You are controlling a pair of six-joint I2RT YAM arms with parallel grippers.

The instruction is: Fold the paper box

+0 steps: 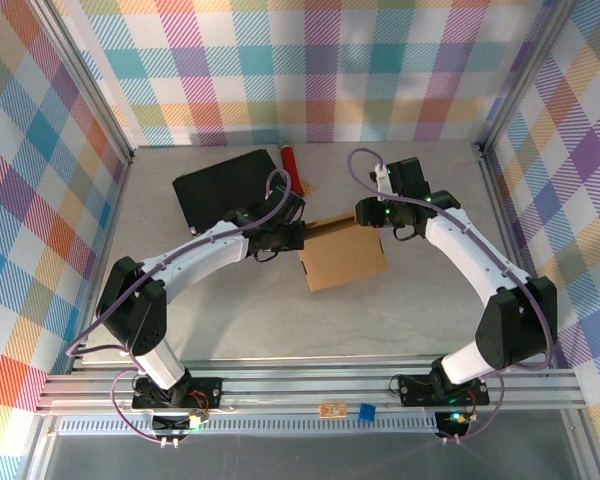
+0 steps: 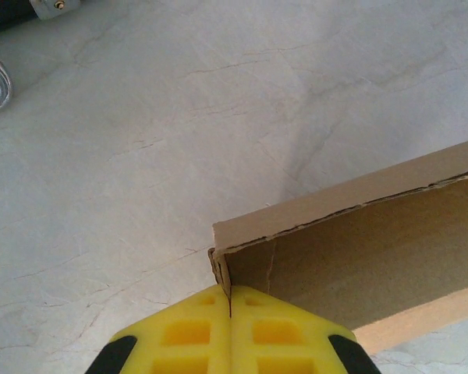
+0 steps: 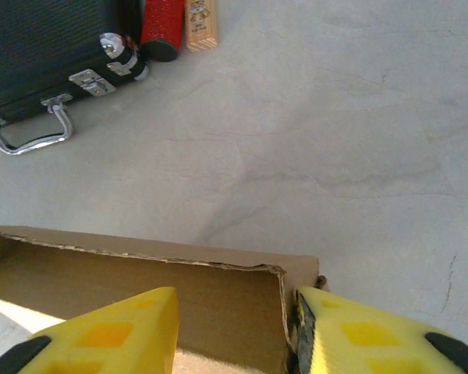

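Note:
The paper box (image 1: 345,258) is a tall, narrow brown cardboard box in the middle of the table, its open side up. My left gripper (image 1: 292,236) is at the box's left far corner. In the left wrist view its yellow fingers (image 2: 230,300) are shut on the thin side wall of the paper box (image 2: 359,257) at that corner. My right gripper (image 1: 372,215) is at the right far corner. In the right wrist view it (image 3: 238,327) stands open astride the side wall of the paper box (image 3: 218,300), one finger inside and the other finger (image 3: 359,335) against the outside.
A black case (image 1: 225,185) with a metal handle (image 3: 27,136) lies at the back left. A red cylinder (image 1: 289,160) and a small wooden block (image 3: 200,23) lie beside it. Checked walls close in the table on three sides.

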